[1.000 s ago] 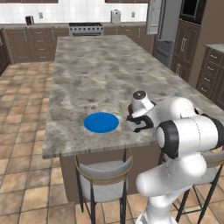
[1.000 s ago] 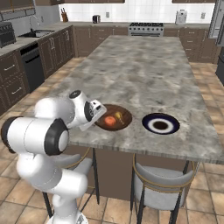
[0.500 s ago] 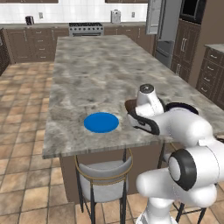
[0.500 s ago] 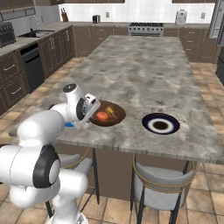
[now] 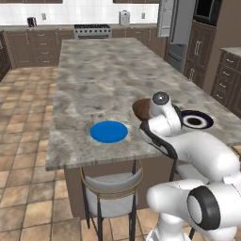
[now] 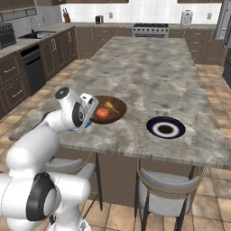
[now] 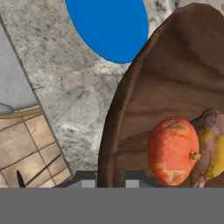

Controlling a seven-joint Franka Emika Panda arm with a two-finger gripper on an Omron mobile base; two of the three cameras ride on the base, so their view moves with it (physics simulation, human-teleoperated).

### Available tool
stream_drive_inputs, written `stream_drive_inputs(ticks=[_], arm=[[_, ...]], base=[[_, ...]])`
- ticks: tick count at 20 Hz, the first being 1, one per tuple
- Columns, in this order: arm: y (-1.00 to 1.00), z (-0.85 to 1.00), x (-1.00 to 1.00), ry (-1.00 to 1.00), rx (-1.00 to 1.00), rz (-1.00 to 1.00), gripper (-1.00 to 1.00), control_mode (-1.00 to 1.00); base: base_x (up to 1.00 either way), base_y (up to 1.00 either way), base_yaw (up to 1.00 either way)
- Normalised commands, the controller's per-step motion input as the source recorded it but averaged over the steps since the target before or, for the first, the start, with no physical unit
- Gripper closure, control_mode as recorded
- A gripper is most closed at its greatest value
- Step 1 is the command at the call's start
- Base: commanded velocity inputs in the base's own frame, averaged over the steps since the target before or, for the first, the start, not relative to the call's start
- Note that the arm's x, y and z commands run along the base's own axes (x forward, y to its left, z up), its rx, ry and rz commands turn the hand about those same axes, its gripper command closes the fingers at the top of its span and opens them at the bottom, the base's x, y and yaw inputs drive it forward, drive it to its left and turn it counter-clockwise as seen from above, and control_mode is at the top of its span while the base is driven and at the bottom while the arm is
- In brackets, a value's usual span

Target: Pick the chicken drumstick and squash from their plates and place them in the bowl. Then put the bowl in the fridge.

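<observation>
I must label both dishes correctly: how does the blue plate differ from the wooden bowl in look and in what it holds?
The blue plate is flat and bright blue; the wooden bowl is dark brown with a raised rim. The blue plate lies bare, while the bowl holds a reddish-orange squash and a chicken drumstick. The plate stands free on the counter, while the gripper is shut on the bowl's rim. Both are round.

Grey marble island counter, terracotta tile floor, dark brown cabinets along walls, steel stove at far end, white backsplash, two grey stools tucked under the counter edge.
</observation>
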Motion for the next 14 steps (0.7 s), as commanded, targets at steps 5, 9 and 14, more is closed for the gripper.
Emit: stream_drive_inputs(ticks=[5, 9, 14], arm=[[0.0, 0.27, -0.15, 0.0, 0.0, 0.08, 1.0, -1.0], [0.0, 0.21, -0.3, -0.03, 0.0, 0.14, 1.0, -1.0], [-0.06, 0.16, -0.42, -0.05, -0.01, 0.17, 1.0, -1.0]], base=[[0.0, 0.0, 0.0], [0.0, 0.0, 0.0], [0.0, 0.0, 0.0]])
